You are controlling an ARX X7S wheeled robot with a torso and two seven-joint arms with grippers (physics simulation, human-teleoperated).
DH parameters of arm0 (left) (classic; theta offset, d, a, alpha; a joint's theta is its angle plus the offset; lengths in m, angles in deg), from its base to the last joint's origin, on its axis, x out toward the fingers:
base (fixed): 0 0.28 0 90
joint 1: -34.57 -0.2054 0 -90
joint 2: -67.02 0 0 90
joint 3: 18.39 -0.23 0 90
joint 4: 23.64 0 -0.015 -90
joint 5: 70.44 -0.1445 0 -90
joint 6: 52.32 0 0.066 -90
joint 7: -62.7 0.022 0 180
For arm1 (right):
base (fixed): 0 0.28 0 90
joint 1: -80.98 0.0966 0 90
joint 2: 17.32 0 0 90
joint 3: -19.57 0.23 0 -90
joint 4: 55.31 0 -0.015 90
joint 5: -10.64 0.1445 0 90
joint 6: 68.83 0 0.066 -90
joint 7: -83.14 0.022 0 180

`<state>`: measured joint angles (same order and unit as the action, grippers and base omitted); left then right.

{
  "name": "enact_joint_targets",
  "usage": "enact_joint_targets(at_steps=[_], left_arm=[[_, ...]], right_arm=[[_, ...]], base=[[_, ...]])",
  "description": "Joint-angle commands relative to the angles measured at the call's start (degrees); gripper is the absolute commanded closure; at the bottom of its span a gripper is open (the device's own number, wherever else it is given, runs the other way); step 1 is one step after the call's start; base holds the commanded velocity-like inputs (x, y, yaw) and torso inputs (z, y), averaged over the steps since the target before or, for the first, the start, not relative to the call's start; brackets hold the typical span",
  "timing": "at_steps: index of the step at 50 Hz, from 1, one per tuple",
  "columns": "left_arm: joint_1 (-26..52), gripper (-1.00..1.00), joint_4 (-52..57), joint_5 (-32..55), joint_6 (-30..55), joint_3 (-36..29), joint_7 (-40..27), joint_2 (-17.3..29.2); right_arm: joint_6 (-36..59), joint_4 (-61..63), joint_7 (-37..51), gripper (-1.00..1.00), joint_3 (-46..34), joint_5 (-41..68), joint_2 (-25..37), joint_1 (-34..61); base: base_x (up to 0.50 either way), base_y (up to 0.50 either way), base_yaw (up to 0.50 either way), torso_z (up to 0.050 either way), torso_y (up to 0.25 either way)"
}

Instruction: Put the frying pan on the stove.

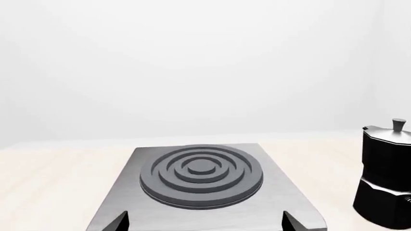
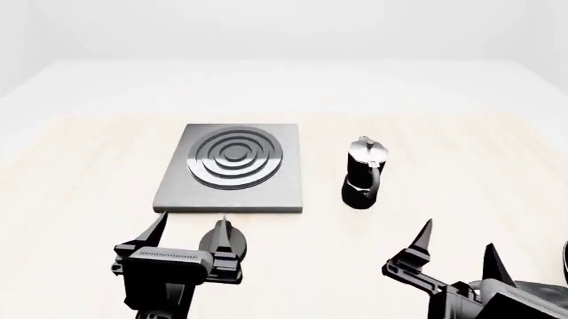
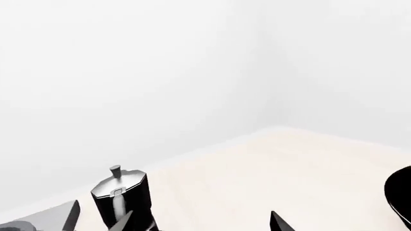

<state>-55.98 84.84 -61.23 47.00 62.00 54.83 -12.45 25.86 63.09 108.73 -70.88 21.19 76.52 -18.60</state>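
Starting nearest you, your left gripper (image 2: 189, 231) sits low over the pale table (image 2: 80, 199) with its jaws spread and nothing between them, just short of the stove's near edge. Your right gripper (image 2: 457, 242) sits low at the right, jaws likewise spread and empty. The frying pan (image 3: 399, 196) shows only as a dark rounded sliver at the edge of the right wrist view and at the far right margin of the head view; its handle cannot be seen. Farther out, the stove (image 2: 233, 173) lies flat ahead of the left gripper, its rings bare. A moka pot (image 2: 364, 173) stands upright to the stove's right, apart from it.
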Motion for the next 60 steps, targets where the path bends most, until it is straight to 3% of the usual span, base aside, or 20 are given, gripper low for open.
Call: enact_joint_targets(at_steps=[1,60], left_arm=[[0.1,-1.00,-0.4,0.4,-0.3,-0.4,-0.5,0.4],[-0.1,-1.00,-1.7,2.8,-1.9,-1.7,-2.1,2.2]], right_arm=[[-1.8,0.8,4.6,-1.00,1.1,0.0,-0.2,-1.0],[-9.4,2.1,21.7,-1.00,5.3,-1.3,1.1,-7.3]], base=[[0.00,0.00,0.00,0.000,0.000],[0.00,0.00,0.00,0.000,0.000]])
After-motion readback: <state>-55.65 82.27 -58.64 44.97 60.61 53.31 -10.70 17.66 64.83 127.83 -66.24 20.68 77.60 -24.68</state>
